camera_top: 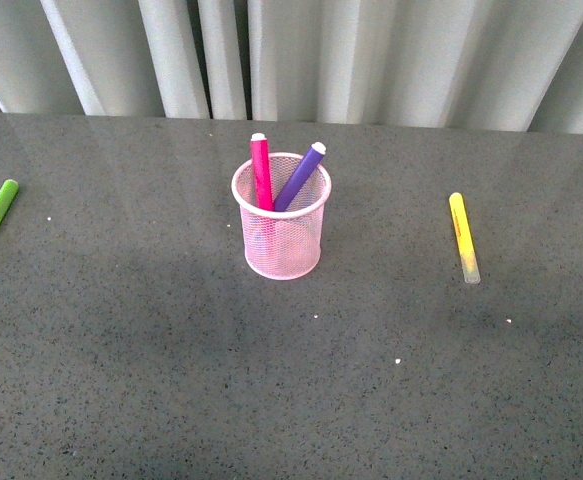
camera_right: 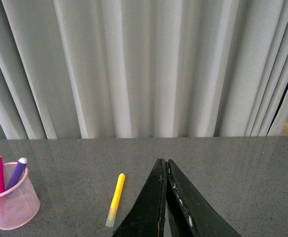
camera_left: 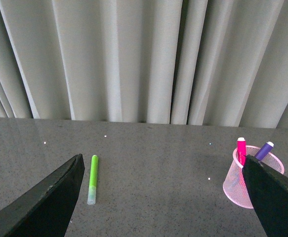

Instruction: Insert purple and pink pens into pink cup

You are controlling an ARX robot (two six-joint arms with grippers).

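Place: looks like a plain test room or lab setup.
Surface: dark grey speckled stone-like counter [camera_top: 171,380], nearly bare.
Background: pale grey pleated curtain [camera_top: 371,50] covering the whole back.

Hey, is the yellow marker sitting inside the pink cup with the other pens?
No, the yellow marker lies flat on the table, apart from the pink cup, which holds only the pink pen and purple pen.
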